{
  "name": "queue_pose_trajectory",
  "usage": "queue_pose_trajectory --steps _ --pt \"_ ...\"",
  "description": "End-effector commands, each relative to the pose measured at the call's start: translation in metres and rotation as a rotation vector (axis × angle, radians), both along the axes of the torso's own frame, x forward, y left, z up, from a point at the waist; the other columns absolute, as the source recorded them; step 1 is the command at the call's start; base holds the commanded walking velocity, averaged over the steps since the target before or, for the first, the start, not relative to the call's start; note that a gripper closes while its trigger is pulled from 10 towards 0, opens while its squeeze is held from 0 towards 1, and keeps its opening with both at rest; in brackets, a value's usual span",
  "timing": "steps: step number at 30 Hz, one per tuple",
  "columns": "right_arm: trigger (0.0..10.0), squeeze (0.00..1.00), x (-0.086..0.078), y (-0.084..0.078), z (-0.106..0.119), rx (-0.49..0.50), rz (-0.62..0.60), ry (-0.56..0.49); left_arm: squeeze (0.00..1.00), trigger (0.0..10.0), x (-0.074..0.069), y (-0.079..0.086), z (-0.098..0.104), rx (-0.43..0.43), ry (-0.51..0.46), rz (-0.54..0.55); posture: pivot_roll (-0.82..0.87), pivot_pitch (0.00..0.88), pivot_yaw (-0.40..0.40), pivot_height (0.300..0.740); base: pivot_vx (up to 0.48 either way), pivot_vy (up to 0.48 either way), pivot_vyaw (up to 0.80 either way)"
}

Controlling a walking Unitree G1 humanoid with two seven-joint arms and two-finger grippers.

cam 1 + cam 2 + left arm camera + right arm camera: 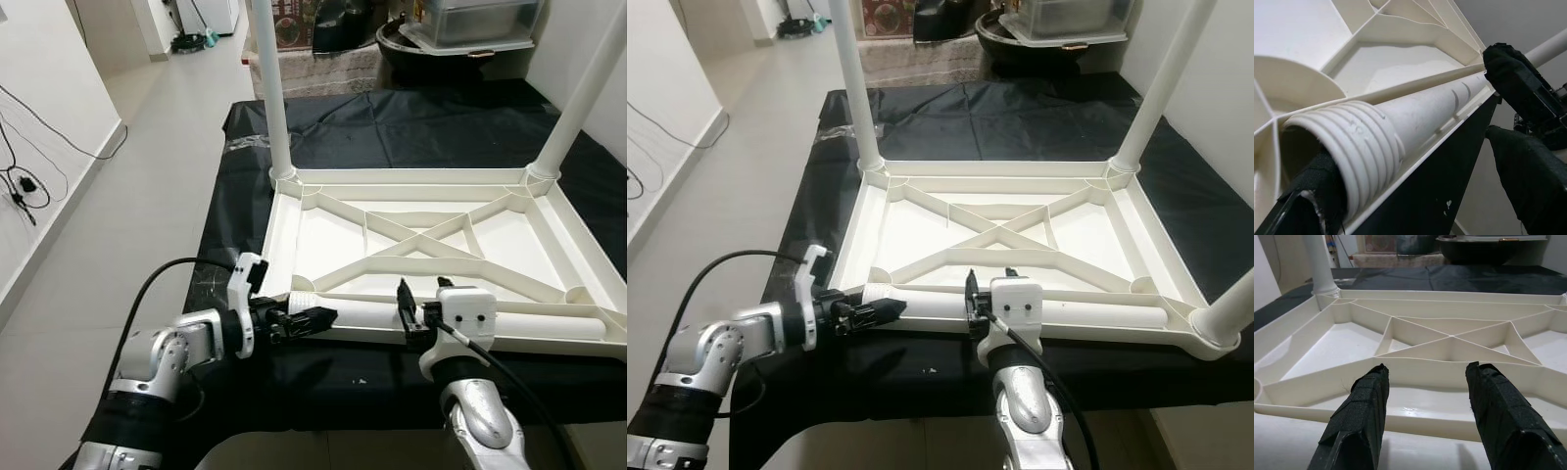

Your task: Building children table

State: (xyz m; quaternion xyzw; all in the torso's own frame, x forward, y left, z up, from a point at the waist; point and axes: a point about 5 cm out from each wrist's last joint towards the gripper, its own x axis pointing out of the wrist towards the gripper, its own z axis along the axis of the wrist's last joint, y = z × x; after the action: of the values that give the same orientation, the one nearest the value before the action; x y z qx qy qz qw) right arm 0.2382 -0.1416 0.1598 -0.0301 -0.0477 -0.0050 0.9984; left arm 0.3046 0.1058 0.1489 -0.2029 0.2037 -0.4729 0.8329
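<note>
We are fitting a loose leg (pixel 392 315) lying along the upturned tabletop's (pixel 431 245) near edge. Our left gripper (pixel 312 319) grips its threaded end; our right gripper (pixel 419 305) hovers over it, fingers open. Next comes swinging it upright into the corner socket.

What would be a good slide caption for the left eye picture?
Both grippers, left and right, at a loose leg lying on the upturned white table.
</note>
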Motion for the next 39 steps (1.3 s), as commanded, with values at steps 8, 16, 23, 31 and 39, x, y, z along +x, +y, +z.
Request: queue_pose_trajectory --steps 8,16,23,31,39 --pt "10.0 0.0 -0.004 0.0 0.003 0.018 -0.006 0.003 0.0 10.0 -0.014 -0.008 0.012 -0.187 0.08 -0.166 -0.01 0.171 0.028 0.74 0.0 0.0 0.0" --pt "10.0 0.0 -0.001 -0.004 0.011 0.038 -0.029 -0.035 0.0 10.0 -0.022 -0.006 0.022 -0.244 0.073 -0.241 0.0 0.163 0.028 0.74 0.0 0.0 0.0" --pt "10.0 0.0 0.005 -0.011 0.018 0.035 -0.061 -0.066 0.0 9.6 -0.022 -0.003 0.024 -0.248 0.085 -0.249 0.01 0.17 0.028 0.74 0.0 0.0 0.0" --pt "10.0 0.0 0.019 -0.024 0.049 0.058 -0.118 -0.164 0.0 0.0 -0.018 0.0 0.021 -0.238 0.097 -0.207 0.0 0.167 0.028 0.74 0.0 0.0 0.0" --pt "10.0 0.0 0.028 -0.024 0.066 0.104 -0.12 -0.211 0.0 0.0 -0.016 0.004 0.018 -0.218 0.098 -0.17 0.0 0.167 0.025 0.74 0.0 0.0 0.0"
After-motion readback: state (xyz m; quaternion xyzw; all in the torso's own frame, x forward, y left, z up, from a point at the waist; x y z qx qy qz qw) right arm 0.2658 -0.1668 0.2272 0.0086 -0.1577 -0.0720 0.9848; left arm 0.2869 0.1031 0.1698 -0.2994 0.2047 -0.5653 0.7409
